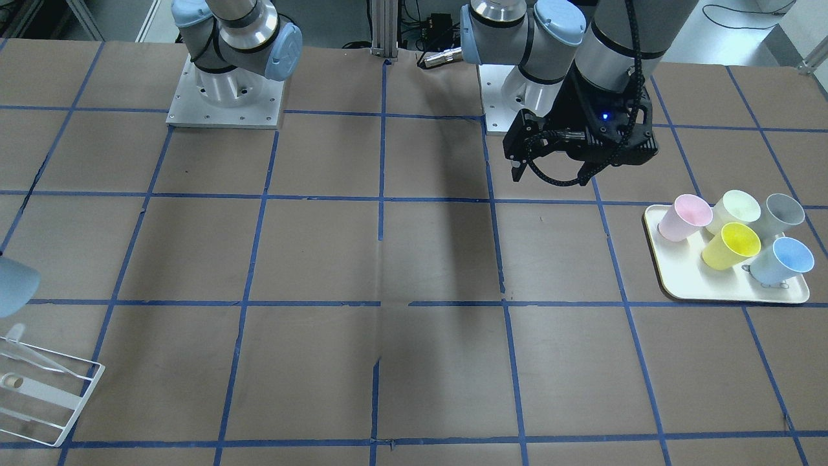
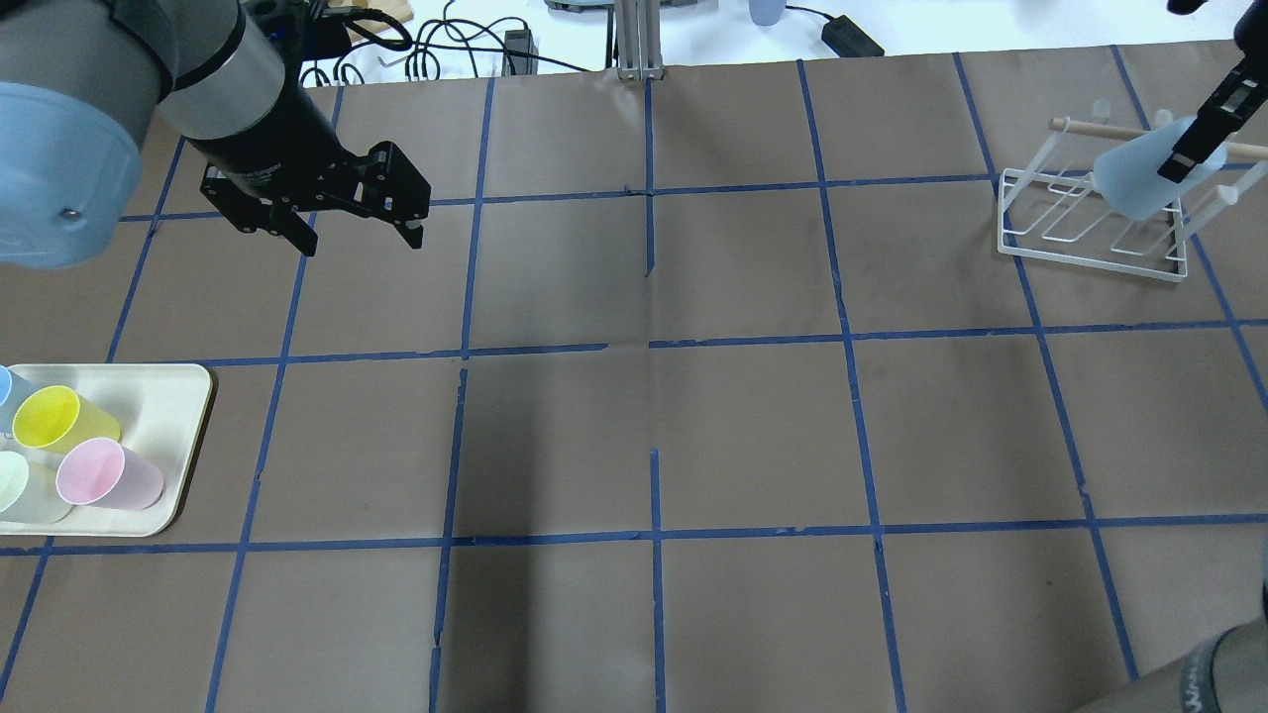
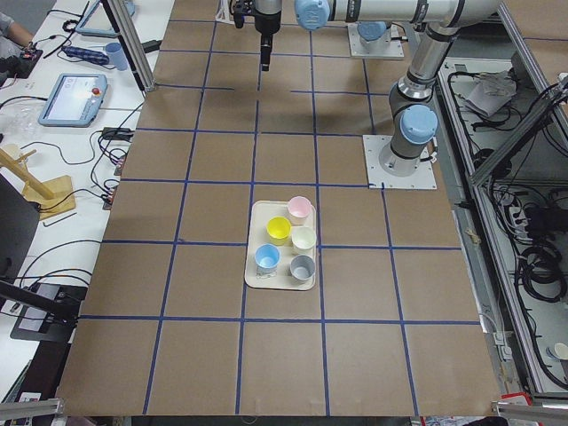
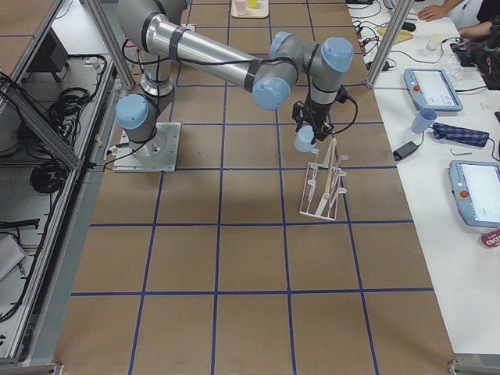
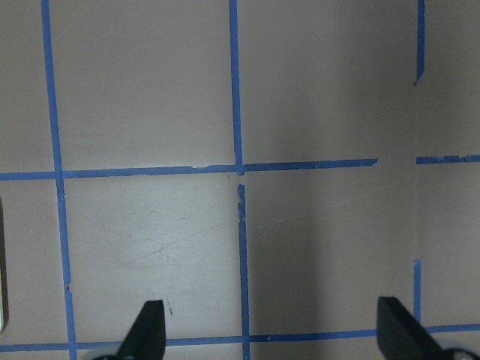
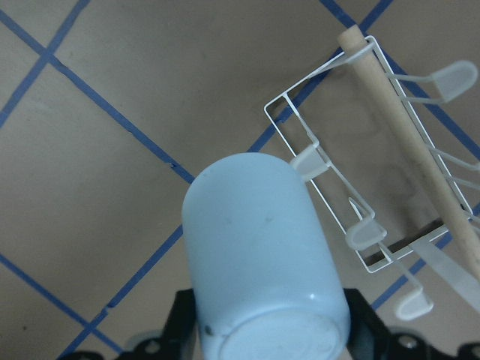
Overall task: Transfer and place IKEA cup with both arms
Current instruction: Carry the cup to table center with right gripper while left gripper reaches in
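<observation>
Overhead exterior view, upper right: right hand (image 2: pixel 1189 153) clamped on the IKEA cup (image 2: pixel 1134 183) above the wire rack (image 2: pixel 1080 223); upper left, left hand (image 2: pixel 359 238) gapes wide, empty

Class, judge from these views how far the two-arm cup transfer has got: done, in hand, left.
Not yet done, it seems: the hand-over, since the left gripper hangs open and empty, away from the cream tray. In hand: the right gripper is shut on the pale sky-blue plastic tumbler, right by the white wire rack. Left: passing the tumbler over to the left gripper.
</observation>
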